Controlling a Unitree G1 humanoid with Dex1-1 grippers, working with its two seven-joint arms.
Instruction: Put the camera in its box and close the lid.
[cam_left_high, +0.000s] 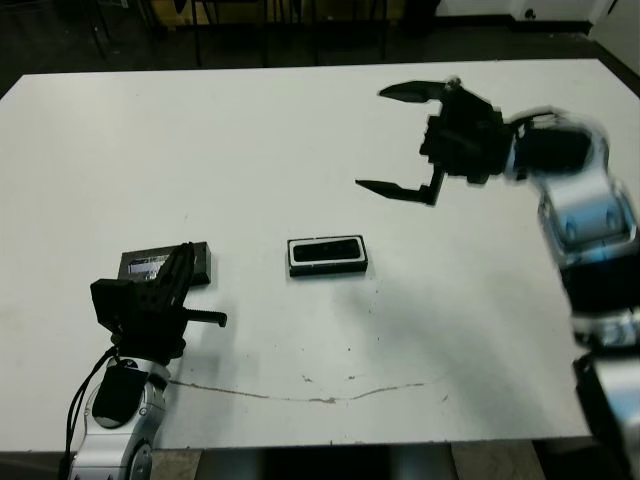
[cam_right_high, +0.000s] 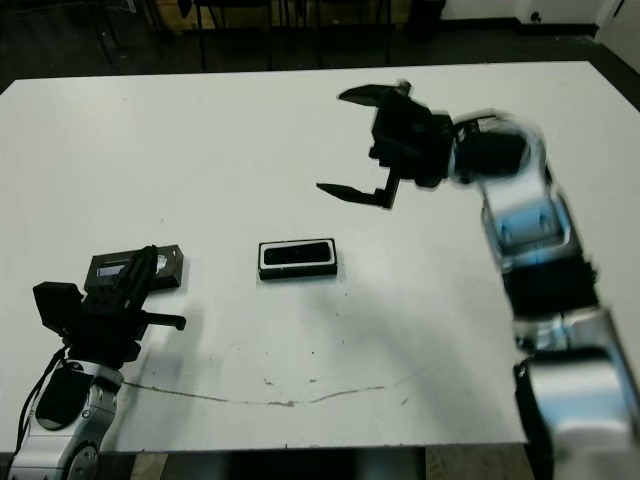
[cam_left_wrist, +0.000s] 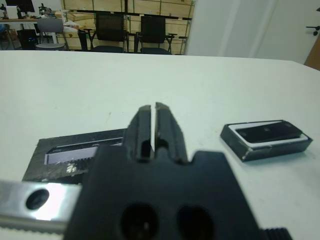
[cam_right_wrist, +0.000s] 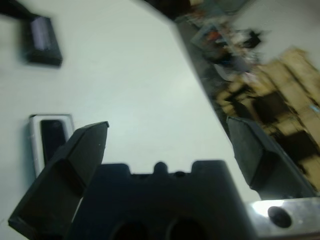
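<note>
One slim black rectangular camera (cam_left_high: 327, 251), one shallow white-lined black box (cam_left_high: 293, 258), one flat black labelled lid (cam_left_high: 140, 267), one white table (cam_left_high: 300, 130), two black two-fingered grippers, left (cam_left_high: 200, 300) and right (cam_left_high: 395, 140).

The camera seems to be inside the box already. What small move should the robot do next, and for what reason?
Probably the right gripper should close. The camera already lies inside the box, and the lid still rests flat on the table, apart from the box. The left fingers are closed and empty, while the right gripper is open and far from the lid.
</note>
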